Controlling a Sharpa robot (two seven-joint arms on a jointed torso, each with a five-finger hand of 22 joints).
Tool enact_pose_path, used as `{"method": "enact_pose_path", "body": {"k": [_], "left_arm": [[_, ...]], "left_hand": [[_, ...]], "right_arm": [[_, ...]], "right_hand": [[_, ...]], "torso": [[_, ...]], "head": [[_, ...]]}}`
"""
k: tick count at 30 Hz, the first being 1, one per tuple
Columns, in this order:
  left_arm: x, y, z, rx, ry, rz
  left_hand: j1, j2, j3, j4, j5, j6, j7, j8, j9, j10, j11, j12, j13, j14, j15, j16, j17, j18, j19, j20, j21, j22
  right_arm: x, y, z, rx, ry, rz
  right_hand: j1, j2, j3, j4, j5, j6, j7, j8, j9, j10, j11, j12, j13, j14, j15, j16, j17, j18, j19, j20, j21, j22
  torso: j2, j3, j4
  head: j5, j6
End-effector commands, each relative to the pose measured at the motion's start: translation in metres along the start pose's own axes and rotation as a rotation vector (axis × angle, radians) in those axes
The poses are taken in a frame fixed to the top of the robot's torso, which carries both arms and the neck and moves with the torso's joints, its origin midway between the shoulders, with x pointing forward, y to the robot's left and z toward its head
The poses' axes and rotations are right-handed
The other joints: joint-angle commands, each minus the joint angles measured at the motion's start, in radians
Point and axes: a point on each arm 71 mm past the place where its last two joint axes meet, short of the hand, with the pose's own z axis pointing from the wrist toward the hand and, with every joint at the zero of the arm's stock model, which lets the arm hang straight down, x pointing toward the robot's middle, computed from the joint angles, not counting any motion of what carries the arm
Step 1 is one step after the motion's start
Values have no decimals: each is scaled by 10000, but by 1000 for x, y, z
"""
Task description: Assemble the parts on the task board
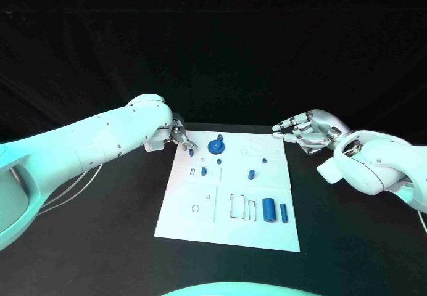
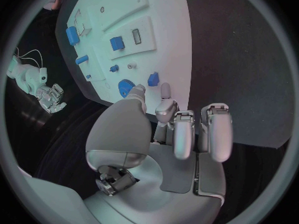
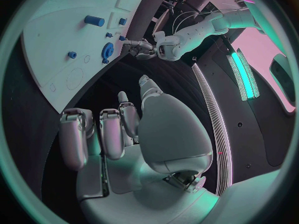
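The white task board [image 1: 227,222] lies mid-desk [image 1: 89,246] with a blue gear [image 1: 216,147] near its far edge. The left robot hand [image 1: 178,137] hovers beside the gear over a small blue part [image 2: 153,78], fingers apart, holding nothing. The right robot hand [image 1: 302,132] hangs off the board's far right corner, loosely spread and empty.

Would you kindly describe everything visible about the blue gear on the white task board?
The round blue toothed gear looks like moulded plastic, with a raised hub at its centre and a separate small blue part standing beside its far rim. It lies flat near the far edge of the white task board, towards the left arm's side. The left hand hovers just beside it, fingertips near a small blue piece next to the gear; whether they touch anything is unclear. The left wrist view shows its teeth.
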Motion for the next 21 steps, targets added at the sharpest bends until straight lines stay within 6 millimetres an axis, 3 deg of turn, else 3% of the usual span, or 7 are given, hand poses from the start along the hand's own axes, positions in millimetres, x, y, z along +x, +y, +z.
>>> {"method": "enact_pose_path", "body": {"k": [1, 21], "left_arm": [[2, -3, 0, 116, 294, 71], [4, -4, 2, 193, 275, 0]], "left_hand": [[49, 37, 7, -58, 17, -7, -28, 50, 18, -67, -15, -67, -14, 910, -48, 38, 2153, -95, 438, -52, 51, 1436], [237, 171, 59, -56, 18, -20, -33, 62, 103, -101, -20, -111, -65, 910, -54, 38, 2155, -94, 434, -57, 50, 1438]], "right_arm": [[2, 1, 0, -85, 135, -1], [2, 1, 1, -98, 159, 3]], "right_hand": [[-96, 18, -68, -9, 27, -5, 7, -54, -9, 23, 2, 3, 259, 625, -47, -4, 959, 148, 440, -85, -14, 1816], [-96, 33, -70, -20, 51, 3, 4, -52, -8, 29, -1, 7, 261, 626, -49, -10, 956, 147, 444, -87, -12, 1818]], "torso": [[1, 2, 4], [-3, 2, 8]], "head": [[-5, -20], [-35, -53]]}}
